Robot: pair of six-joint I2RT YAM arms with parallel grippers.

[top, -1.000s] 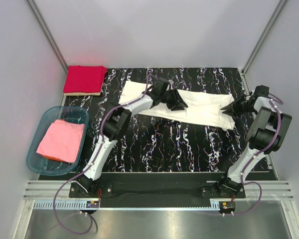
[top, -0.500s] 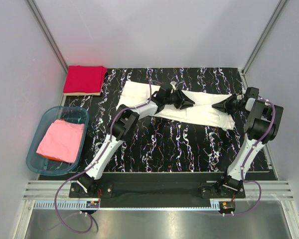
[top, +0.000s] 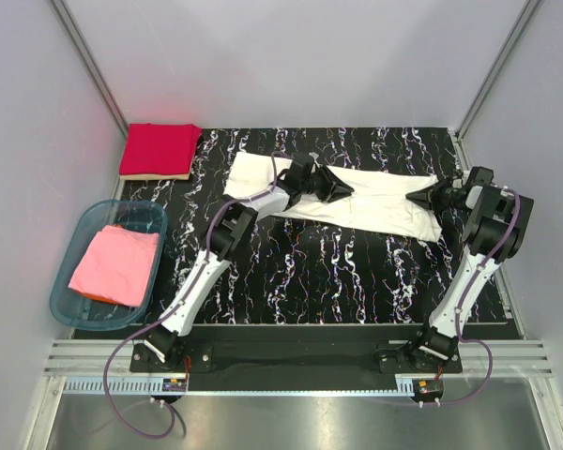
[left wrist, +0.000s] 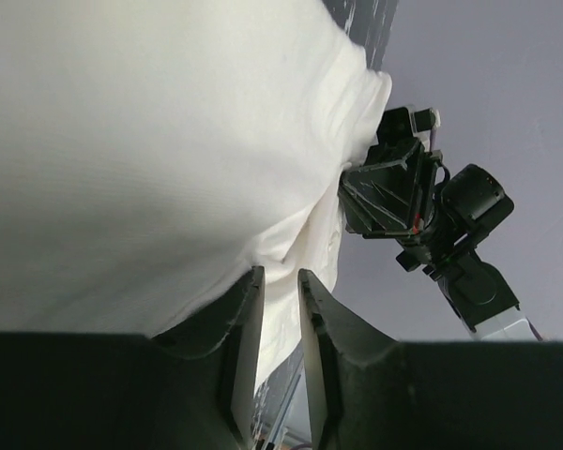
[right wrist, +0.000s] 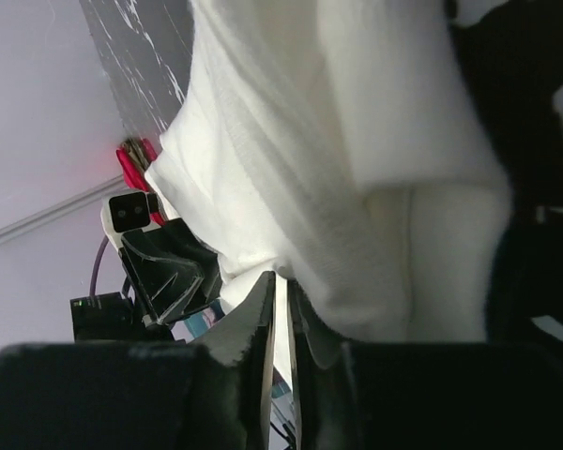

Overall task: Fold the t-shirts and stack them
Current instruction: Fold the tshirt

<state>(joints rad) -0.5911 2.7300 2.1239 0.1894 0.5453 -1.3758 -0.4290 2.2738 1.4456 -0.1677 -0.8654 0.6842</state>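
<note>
A white t-shirt (top: 380,208) lies spread out across the back of the black streaked mat (top: 300,267). My left gripper (top: 350,190) sits low over the shirt's middle, its jaws nearly together with a fold of white cloth (left wrist: 150,141) between the tips (left wrist: 280,277). At the shirt's right end, my right gripper (top: 413,196) faces the left one, jaws pressed on the cloth's edge (right wrist: 291,281). A red t-shirt (top: 159,150) lies folded at the back left corner. A pink t-shirt (top: 117,264) rests in the tub.
The teal plastic tub (top: 122,204) stands left of the mat, beside the left arm. Grey walls close in the back and both sides. The metal rail with both arm bases (top: 300,361) runs along the near edge.
Both pairs of jaws have closed in on the white shirt. Both grippers came down lower and shifted slightly toward the back.
</note>
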